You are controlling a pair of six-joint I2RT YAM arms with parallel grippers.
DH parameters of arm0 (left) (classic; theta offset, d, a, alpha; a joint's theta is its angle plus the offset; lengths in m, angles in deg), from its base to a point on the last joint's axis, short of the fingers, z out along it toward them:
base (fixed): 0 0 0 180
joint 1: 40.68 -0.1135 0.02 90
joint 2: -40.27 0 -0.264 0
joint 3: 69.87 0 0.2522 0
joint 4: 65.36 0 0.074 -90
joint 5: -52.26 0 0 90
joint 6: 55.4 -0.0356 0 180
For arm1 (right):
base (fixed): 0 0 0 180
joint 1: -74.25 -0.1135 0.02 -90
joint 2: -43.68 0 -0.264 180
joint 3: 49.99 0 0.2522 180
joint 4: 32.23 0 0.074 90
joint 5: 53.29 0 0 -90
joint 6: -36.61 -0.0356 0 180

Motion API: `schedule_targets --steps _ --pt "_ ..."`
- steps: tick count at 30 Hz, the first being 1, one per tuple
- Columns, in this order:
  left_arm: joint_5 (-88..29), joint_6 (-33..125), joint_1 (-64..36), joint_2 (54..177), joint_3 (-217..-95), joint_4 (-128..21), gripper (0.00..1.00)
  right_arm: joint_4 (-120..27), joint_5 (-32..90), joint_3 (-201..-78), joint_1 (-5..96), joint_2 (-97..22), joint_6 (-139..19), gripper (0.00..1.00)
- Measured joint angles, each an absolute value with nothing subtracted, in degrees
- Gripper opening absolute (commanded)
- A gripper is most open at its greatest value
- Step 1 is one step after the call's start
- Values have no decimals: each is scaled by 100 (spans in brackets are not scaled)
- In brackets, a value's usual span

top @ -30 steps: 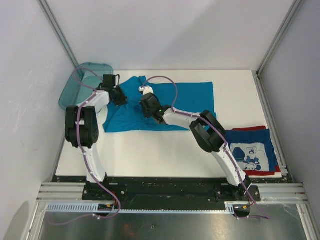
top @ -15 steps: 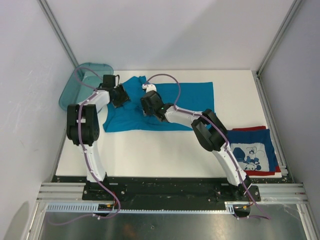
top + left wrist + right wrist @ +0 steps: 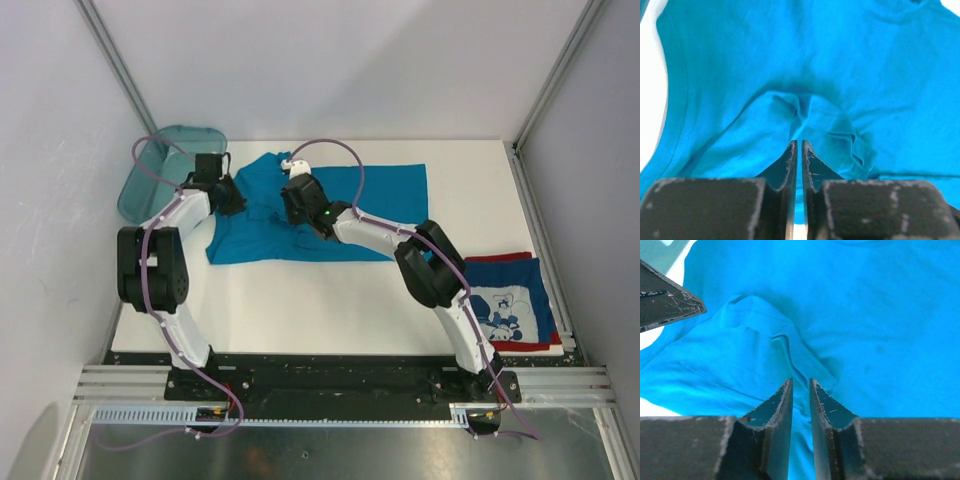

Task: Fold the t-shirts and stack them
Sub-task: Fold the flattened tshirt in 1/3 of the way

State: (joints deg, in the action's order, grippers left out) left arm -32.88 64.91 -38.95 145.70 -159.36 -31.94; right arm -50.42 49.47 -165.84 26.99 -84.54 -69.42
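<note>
Flat white table enclosed by plain pale wall panels on three sides, with aluminium corner posts rising at the back left and back right. A slotted aluminium rail along the near edge carries both arm bases.

The teal-blue t-shirt of soft plain cloth, short-sleeved, lies spread across the back half of the table, creased at its left end. The left gripper hovers above it at the left sleeve area: jaws almost together, empty. The right gripper stands near it, over the collar end: jaws a narrow slit apart, above a ridge of the same cloth.

A translucent teal plastic bin sits at the back left corner, just beside the shirt. The folded dark blue t-shirt with white cartoon print and red edge rests at the near right corner, well apart from the arms' work.
</note>
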Motion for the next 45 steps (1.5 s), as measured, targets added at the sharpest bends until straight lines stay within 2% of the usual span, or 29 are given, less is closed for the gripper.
schedule_targets --steps 2,5,12,19,28,37,41,45 --pt "-3306 6506 -3895 14421 -15737 -3185 1 -5033 4820 -16577 2651 -8454 -6968 19" --pt "-3306 6521 -3895 14399 -15573 -3178 0 -5044 4671 -16577 2596 -8463 -7001 17" --pt "-3281 6609 -3882 14572 -15499 -3141 0 -5057 4427 -16682 2541 -8730 -7069 15" --pt "-3150 6630 -3840 15335 -15944 -3108 3 -5175 4326 -16813 2559 -8988 -7090 15" --pt "-3006 6744 -3801 16001 -17011 -3100 23 -5245 4276 -17045 2664 -9127 -7090 15" --pt "-2943 6757 -3796 16089 -17429 -3169 53 -5455 4313 -17644 2869 -9506 -7138 16" --pt "-2982 6759 -3799 15744 -16921 -3222 52 -5680 4392 -17692 3066 -9541 -7289 17" --pt "-3163 6845 -3842 14583 -15765 -3102 46 -5805 4422 -17515 3363 -9409 -7532 18"
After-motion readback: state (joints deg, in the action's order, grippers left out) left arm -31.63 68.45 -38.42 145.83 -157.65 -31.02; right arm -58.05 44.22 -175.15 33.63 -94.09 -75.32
